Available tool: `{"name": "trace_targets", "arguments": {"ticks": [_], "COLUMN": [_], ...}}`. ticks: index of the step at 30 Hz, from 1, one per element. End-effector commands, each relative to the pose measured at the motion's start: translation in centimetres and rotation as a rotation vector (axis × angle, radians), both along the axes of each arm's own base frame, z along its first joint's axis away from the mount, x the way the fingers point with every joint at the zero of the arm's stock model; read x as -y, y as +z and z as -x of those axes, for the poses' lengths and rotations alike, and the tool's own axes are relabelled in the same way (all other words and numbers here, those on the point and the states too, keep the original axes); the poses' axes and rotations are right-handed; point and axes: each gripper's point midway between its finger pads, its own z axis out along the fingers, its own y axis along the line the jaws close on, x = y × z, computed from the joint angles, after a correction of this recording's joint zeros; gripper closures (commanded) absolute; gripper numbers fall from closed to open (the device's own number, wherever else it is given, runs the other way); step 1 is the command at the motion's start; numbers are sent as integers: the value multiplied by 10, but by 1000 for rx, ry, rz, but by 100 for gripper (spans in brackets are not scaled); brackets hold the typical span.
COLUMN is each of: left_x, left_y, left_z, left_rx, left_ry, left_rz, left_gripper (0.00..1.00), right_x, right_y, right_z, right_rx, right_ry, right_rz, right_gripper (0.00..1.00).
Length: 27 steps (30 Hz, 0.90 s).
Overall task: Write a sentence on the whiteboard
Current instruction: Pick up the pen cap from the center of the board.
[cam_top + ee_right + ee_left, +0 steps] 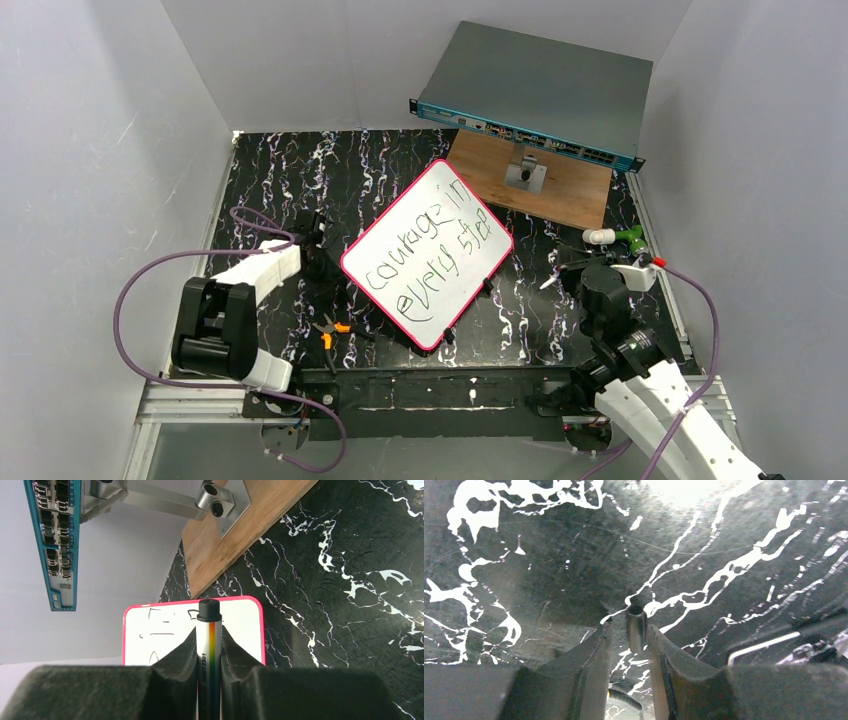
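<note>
The whiteboard (405, 222) lies flat at the centre of the worktop (270, 170), turned like a diamond. The sentence (430, 255), "courage in every step", runs across it in two slanted lines, so the writing looks done.

The right tool (209, 633) sits at about 4 o'clock from the board, clamped tight on a rainbow-striped marker (209, 625). The marker's black end points toward the board's near edge. If that arm swings across the board on its way out, the marker or a finger could smear the ink or leave a stray line. The board lies loose on the worktop, so a nudge could also slide it toward the orange-handled pliers (330, 330) at its 7 o'clock.

The left tool (629, 640) is low over the worktop at 9 o'clock from the board. Its jaws are narrow around a small dark hollow tube (636, 625), possibly the marker's cap, though I cannot tell. One finger is right beside the tube, while marble shows in the gap on the other side, so it is not gripped. The risk is that uneven closing tips the tube or squirts it out sideways. If it is lifted crooked, it would be hard to line up with the marker.
</note>
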Motion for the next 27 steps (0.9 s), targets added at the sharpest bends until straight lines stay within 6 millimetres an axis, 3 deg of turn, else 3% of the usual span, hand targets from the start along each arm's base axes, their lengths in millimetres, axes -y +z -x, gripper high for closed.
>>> {"name": "trace_targets", "arguments": {"ticks": [1,15,27], "left_x": [-15,-7,-10], "left_y": [-1,-10,-21], "left_z": [11,6,6], "left_rx": [-67,-122,-136], "left_ry": [62,20,15], "left_rz": [-103,-167,-196], "left_gripper": [69,71,100], "right_x": [11,20,19], "right_y": [-2,-12,-6], "right_z": [2,12,12], "right_rx": [8,-8,-1], "right_ry": [-49,-70,-59], "right_rz": [8,23,29], "right_gripper": [99,99,99]}}
